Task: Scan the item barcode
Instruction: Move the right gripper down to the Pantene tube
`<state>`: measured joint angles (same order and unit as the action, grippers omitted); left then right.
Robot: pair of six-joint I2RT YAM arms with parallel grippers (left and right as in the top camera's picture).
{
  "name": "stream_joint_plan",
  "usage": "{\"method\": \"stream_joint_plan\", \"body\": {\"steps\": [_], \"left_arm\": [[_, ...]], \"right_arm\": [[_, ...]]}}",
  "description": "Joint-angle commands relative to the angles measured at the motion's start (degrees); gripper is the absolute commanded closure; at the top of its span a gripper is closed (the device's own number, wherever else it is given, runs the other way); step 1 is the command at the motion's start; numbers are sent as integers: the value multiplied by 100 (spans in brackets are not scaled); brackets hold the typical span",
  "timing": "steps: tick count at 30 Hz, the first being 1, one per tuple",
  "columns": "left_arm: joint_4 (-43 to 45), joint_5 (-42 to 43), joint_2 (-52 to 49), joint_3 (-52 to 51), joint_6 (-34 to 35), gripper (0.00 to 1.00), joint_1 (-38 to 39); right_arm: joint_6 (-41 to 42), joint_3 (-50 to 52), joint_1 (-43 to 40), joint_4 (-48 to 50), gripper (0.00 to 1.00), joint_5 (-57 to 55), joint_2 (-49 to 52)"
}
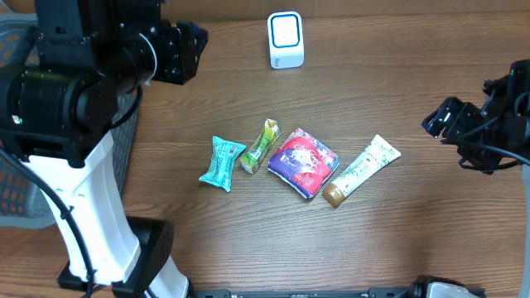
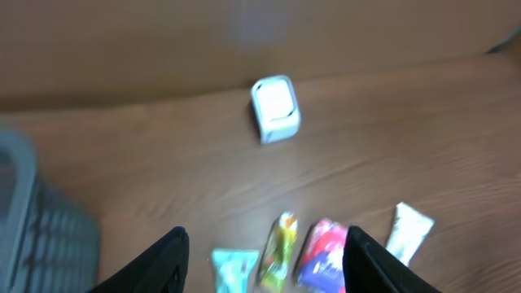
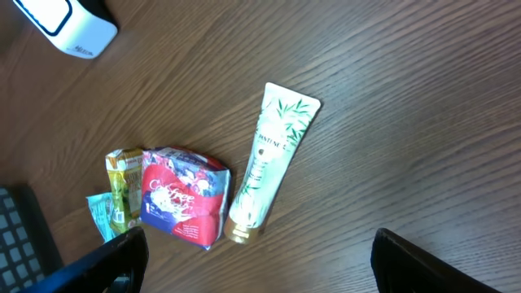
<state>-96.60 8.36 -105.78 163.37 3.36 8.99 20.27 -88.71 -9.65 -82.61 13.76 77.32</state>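
Plainly empty: left gripper parted, right gripper wide.

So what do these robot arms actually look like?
The left arm has chunky black cylindrical joints on a white link, with black cables looping beside it. The right arm has a black, angular gripper and wrist on a white link. The left fingers and right fingers are plain black.

The surface carries one white scanner, one teal packet, one green-yellow sachet, one red-and-purple pouch and one white tube. One grey mesh basket sits at its left edge.
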Motion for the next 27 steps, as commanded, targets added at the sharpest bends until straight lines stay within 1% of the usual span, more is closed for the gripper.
{"method": "stream_joint_plan", "body": {"steps": [1, 4, 6, 11, 14, 17, 18, 27], "left_arm": [[-22, -625, 494, -946, 308, 45, 2], [-20, -935, 728, -1871, 566, 43, 2], [20, -1080, 772, -2291, 748, 43, 2], [560, -1016, 752, -2857, 870, 44, 4], [883, -848, 752, -2975, 872, 43, 4], [1093, -835, 752, -2992, 872, 30, 4], [1128, -833, 752, -2992, 872, 0, 2], [1182, -835, 680, -2992, 870, 0, 2]], "right_arm": [[81, 2, 33, 61, 12, 46, -57], [79, 74, 33, 138, 11, 48, -57], [79, 164, 33, 201, 11, 48, -57], [129, 450, 33, 328, 11, 50, -57], [236, 579, 33, 358, 11, 52, -57], [249, 715, 33, 411, 11, 50, -57], [249, 748, 33, 417, 11, 50, -57], [249, 776, 33, 437, 11, 48, -57]]}}
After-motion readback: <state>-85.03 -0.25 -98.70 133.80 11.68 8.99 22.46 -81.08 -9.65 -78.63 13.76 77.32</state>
